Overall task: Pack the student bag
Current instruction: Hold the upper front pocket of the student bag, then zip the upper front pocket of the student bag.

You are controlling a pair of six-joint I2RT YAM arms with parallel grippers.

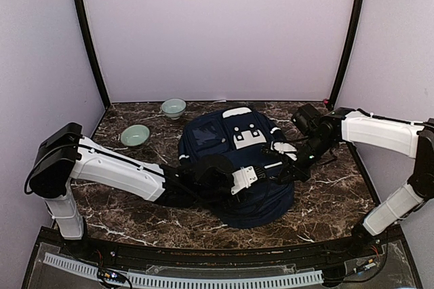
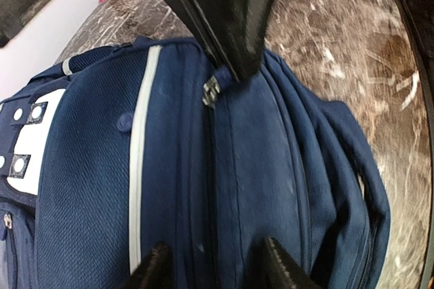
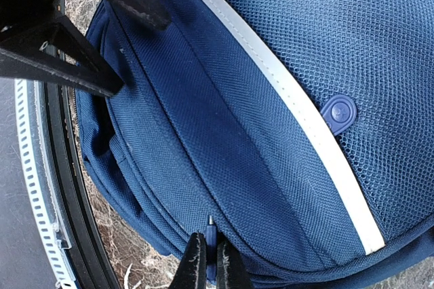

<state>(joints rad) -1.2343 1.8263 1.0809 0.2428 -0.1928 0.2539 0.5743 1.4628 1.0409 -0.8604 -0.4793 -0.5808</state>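
Working the student bag's (image 1: 261,207) zip, the right gripper (image 3: 210,254) is pinching the zip pull (image 3: 211,228). Opposite it, the left gripper (image 2: 215,256) is gaping empty and probably should brace the fabric next.

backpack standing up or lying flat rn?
Lying flat. The backpack rests on the table, front patch facing up toward the overhead camera. The right gripper pinches its zip pull.

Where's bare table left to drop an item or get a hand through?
Free: the near strip of table between left arm and front edge; the near-right patch between student bag and right arm. Crowded: centre, under the bag and both arms; back left holds nearer bowl and farther bowl.
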